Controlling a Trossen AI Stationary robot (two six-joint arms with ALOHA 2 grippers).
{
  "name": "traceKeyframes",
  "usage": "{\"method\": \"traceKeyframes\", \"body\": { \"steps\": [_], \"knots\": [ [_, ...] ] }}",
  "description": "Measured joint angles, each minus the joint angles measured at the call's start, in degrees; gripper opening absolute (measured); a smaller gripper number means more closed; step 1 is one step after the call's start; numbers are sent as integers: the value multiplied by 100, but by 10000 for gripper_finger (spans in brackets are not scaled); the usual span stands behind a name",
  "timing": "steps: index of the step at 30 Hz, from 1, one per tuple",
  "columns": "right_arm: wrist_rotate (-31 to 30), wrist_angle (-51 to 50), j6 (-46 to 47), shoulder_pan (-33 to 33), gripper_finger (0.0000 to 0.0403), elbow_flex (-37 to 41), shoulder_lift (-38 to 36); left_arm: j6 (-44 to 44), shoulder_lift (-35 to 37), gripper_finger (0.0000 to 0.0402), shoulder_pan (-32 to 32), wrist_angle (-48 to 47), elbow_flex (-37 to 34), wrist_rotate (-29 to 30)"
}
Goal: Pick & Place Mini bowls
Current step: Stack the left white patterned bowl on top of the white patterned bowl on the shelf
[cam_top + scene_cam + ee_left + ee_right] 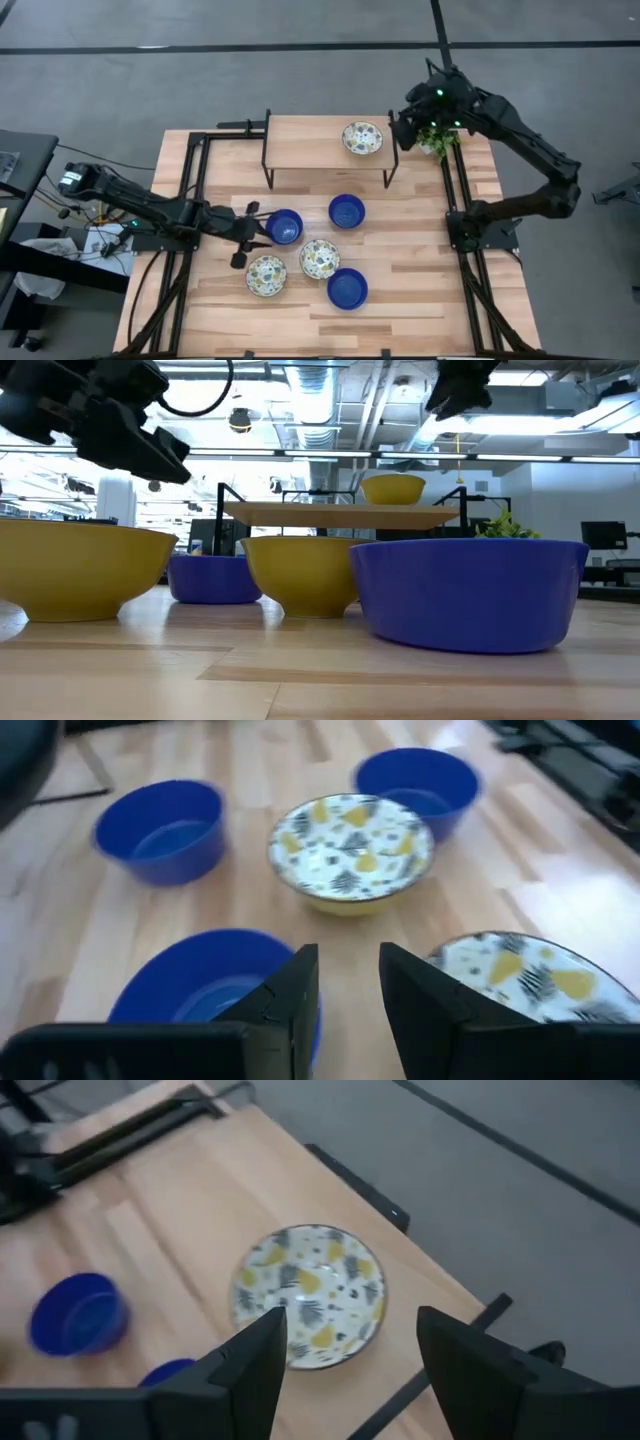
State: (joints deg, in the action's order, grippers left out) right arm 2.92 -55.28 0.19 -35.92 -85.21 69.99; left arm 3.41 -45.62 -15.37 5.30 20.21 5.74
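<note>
High view: 6 mini bowls show. 1 patterned bowl (362, 138) sits on the raised shelf (300, 140) at 12 o'clock of the table (420, 290). The other 5 cluster mid-table: a blue bowl (346, 211) at the centre, a second blue bowl (284, 227) at 9 o'clock of it, 2 patterned bowls (319, 259) (266, 275) and a third blue bowl (346, 288) toward 6 o'clock. The left gripper (246, 235) is just beside the second blue bowl, at its 9 o'clock. The right gripper (405, 128) hovers at 3 o'clock of the shelf bowl, near a small plant (437, 142).

Low view: bowls stand in a row on the wood, the shelf bowl (392, 489) above them.

Left wrist view: its fingers (288, 1005) stand slightly apart, 1 over a blue bowl's rim (200, 975), holding nothing.

Right wrist view: its fingers (250, 1365) are about half open above the patterned bowl (308, 1296), empty.
</note>
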Motion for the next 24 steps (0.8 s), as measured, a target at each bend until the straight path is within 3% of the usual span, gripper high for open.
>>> {"method": "traceKeyframes", "body": {
  "steps": [5, 11, 18, 24],
  "knots": [
    [14, 90, 7, 634, 209, 158, -347, -264, -266, 108, -214, -28, 128, 174],
    [9, 161, 70, 1402, 211, 500, -599, -816, -1099, 108, -631, -191, 917, 317],
    [9, 237, 327, 2162, 210, 869, -667, -670, -2143, 108, -1314, -1338, 1912, 936],
    [7, -48, 594, 2580, 209, 968, -668, -919, -2387, 91, -2116, -1802, 2013, 986]
  ]
}}
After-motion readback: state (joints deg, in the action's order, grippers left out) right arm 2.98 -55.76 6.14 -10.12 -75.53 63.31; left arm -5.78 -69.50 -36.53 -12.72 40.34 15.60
